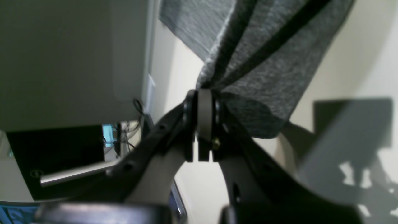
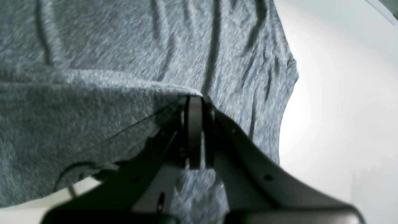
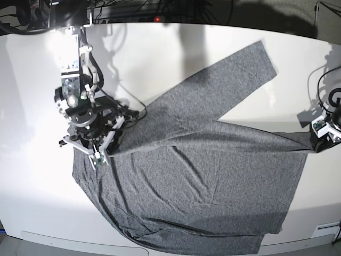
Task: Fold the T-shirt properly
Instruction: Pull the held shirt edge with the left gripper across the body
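Observation:
The heather-grey T-shirt (image 3: 202,176) lies wrinkled across the white table (image 3: 160,58), with one long sleeve (image 3: 234,80) reaching toward the back right. My right gripper (image 3: 101,159) is at the shirt's left side, shut on a raised fold of the fabric (image 2: 93,102); its jaws (image 2: 194,101) pinch the cloth edge. At the table's right edge, my left gripper (image 3: 314,145) is shut on a stretched corner of the shirt. In the left wrist view the pinched fabric (image 1: 267,77) fans out from the closed fingertips (image 1: 205,93).
Cables and dark equipment (image 3: 133,8) run along the table's back edge. The table's front edge (image 3: 69,240) is close to the shirt's lower hem. A grey panel (image 1: 71,62) fills the left of the left wrist view.

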Robot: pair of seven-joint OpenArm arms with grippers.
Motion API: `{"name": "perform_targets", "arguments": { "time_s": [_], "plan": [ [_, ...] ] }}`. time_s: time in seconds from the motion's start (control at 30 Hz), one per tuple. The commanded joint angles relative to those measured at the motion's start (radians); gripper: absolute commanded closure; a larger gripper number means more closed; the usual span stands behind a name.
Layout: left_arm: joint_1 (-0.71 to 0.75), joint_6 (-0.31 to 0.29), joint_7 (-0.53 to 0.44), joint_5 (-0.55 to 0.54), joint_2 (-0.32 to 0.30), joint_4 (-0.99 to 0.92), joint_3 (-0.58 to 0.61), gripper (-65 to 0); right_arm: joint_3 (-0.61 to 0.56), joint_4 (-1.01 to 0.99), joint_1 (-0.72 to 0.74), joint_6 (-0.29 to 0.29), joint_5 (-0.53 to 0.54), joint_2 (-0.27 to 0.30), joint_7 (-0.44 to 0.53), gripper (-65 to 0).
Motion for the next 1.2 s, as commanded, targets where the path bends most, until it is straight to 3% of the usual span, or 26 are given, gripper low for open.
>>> {"name": "perform_targets", "arguments": {
  "time_s": [0.0, 0.23, 0.43, 0.73, 1.0, 1.17],
  "plan": [
    [-0.027, 0.005, -0.008, -0.009, -0.017, 0.011, -0.009, 0.0, 0.001, 0.004, 0.034, -0.008, 0.003, 0.003, 0.027, 0.0],
    [-0.039, -0.042, -0.004, 0.005, 0.036, 0.010, -0.008, 0.0, -0.015, -0.061, 0.083, 0.000, 0.003, 0.003, 0.037, 0.0],
    [-0.073, -0.045, -0.001, 0.005, 0.090, -0.016, -0.008, 0.0, -0.015, -0.088, 0.093, 0.000, -0.002, 0.003, 0.042, 0.0],
    [-0.213, -0.077, -0.011, -0.002, 0.167, -0.196, -0.008, 0.0, -0.015, -0.090, 0.093, 0.000, -0.001, 0.003, 0.048, 0.0],
    [-0.296, -0.076, -0.089, -0.006, 0.266, -0.389, -0.008, 0.0, -0.014, -0.090, 0.093, 0.000, -0.001, 0.003, 0.049, 0.0],
    [-0.343, -0.077, -0.081, -0.006, 0.270, -0.398, -0.008, 0.0, -0.014, -0.090, 0.096, 0.000, -0.002, 0.003, 0.060, 0.0]
  ]
}}
